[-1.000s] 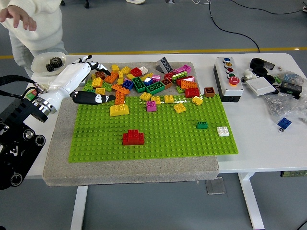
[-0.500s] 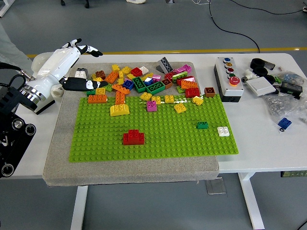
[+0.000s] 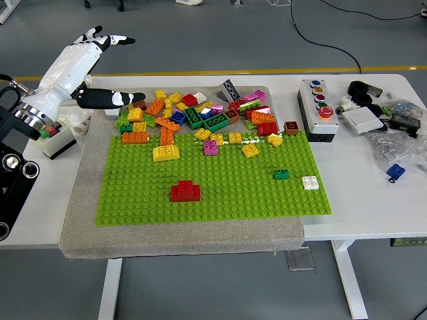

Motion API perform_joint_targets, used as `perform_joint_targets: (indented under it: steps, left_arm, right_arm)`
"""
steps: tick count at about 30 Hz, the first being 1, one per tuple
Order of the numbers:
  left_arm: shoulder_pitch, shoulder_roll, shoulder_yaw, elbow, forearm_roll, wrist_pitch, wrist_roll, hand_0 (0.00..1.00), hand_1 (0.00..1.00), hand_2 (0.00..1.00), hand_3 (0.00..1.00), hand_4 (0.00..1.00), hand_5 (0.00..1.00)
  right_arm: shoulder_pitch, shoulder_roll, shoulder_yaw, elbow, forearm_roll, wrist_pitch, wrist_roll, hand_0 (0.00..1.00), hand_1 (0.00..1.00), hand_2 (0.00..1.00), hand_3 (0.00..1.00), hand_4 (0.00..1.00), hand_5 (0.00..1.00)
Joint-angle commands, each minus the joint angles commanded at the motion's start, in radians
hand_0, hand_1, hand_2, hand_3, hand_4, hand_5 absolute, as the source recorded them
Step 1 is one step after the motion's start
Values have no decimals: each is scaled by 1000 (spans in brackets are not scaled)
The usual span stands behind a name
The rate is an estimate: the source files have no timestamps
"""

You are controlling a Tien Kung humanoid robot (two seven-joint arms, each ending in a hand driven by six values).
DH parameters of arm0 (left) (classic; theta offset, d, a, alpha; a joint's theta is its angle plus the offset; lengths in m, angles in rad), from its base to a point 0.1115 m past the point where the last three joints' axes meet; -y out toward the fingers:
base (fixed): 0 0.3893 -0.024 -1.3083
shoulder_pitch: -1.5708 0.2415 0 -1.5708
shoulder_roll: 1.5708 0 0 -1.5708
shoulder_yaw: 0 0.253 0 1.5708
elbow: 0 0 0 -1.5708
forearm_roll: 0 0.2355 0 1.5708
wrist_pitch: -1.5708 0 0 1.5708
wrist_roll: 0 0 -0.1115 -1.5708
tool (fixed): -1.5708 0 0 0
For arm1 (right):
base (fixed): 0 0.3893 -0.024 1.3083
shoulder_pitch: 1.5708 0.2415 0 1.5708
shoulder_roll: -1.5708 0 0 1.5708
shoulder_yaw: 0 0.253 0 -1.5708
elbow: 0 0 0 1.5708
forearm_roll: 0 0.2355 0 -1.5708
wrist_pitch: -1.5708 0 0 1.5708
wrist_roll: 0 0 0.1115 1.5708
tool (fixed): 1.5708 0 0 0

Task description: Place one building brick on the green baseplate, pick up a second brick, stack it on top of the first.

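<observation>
The white table (image 3: 373,200) carried a grey felt mat (image 3: 87,220) across its left and middle part, the mat's front edge hanging slightly past the table's near edge. To the right of the mat stood a grey button box (image 3: 319,110) with coloured buttons. Further right, near the far corner, lay a cluster of small parts: a white flat box (image 3: 362,119), black pieces (image 3: 361,91), a clear bag (image 3: 390,145), and a small blue brick (image 3: 395,171).

grey floor (image 3: 200,40), yellow floor line (image 3: 267,70), white table (image 3: 360,200)
</observation>
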Motion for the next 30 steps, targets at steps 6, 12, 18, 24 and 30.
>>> perform_joint_targets:
  steps: [6,12,18,24,30]
  left_arm:
    - [11,-2,-23,-26,-24,-6,11,998,903,896,902,998,525]
    - [24,-3,-48,-55,-41,-11,22,998,907,903,904,998,558]
    - [32,-4,-56,-82,-56,-13,30,998,910,906,909,998,567]
    - [40,-4,-74,-103,-67,-13,37,998,913,907,914,998,569]
    - [45,-5,-80,-113,-73,-8,42,998,914,904,913,998,573]
  right_arm:
    - [1,2,-2,0,-6,-3,-2,747,658,727,616,852,353]
    - [3,2,-3,0,-12,-9,-3,747,658,727,617,851,356]
    - [5,7,-7,0,-20,-14,-5,746,658,727,615,850,361]
    - [14,7,-28,0,-16,-28,0,745,658,726,616,850,357]
    - [15,8,-33,0,-21,-32,-2,744,658,726,617,849,359]
